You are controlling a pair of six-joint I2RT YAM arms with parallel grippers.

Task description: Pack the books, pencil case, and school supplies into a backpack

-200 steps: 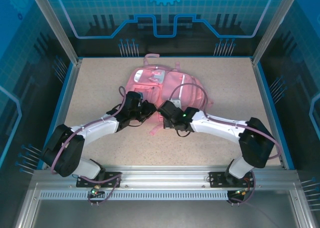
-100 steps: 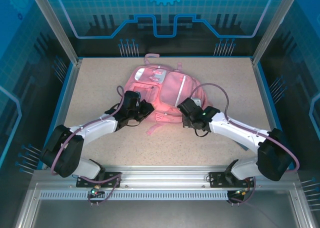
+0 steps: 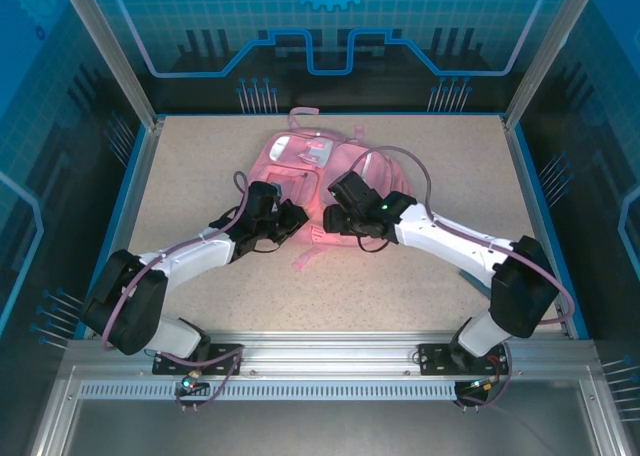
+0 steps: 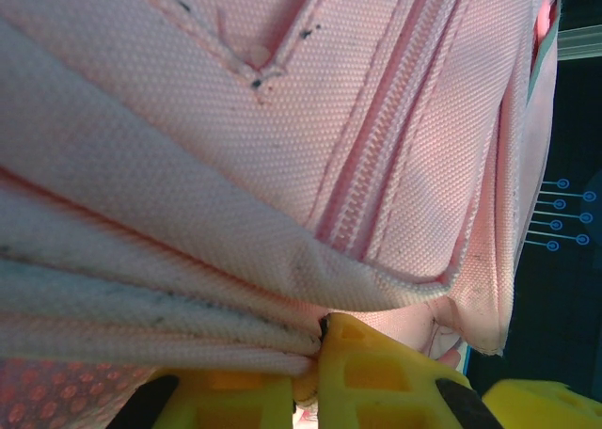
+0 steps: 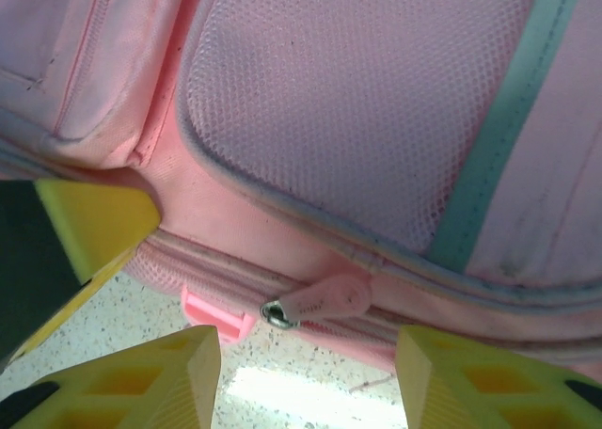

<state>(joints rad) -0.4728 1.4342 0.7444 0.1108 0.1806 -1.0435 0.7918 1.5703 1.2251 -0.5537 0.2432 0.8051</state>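
The backpack (image 3: 345, 171) lies flat on the speckled bench (image 3: 200, 166), midway between the left and right edges and nearer the far edge than the near one. Its pale patches (image 3: 300, 151) point toward the far edge, and a pink strap (image 3: 310, 256) trails toward the near edge. Both arms reach in from the near edge and meet at the bag's near side. The left gripper (image 3: 293, 219) sits at the bag's near-left corner. In the left wrist view its yellow fingers (image 4: 376, 373) are pressed together with a folded edge of the pink fabric pinched between them, and a zipper line (image 4: 367, 175) runs up the cloth above the pinch. The right gripper (image 3: 328, 219) is just beside the left one, at the middle of the bag's near edge. In the right wrist view its jaws stand well apart and hold nothing. The pink zipper pull (image 5: 320, 297) on its metal ring lies in the gap above the fingertips (image 5: 141, 382), touching neither. Behind the pull are a mesh pocket (image 5: 357, 100) and a pale stripe (image 5: 508, 137), and a small pink tab (image 5: 214, 316) sticks out below the zipper over the bench surface.
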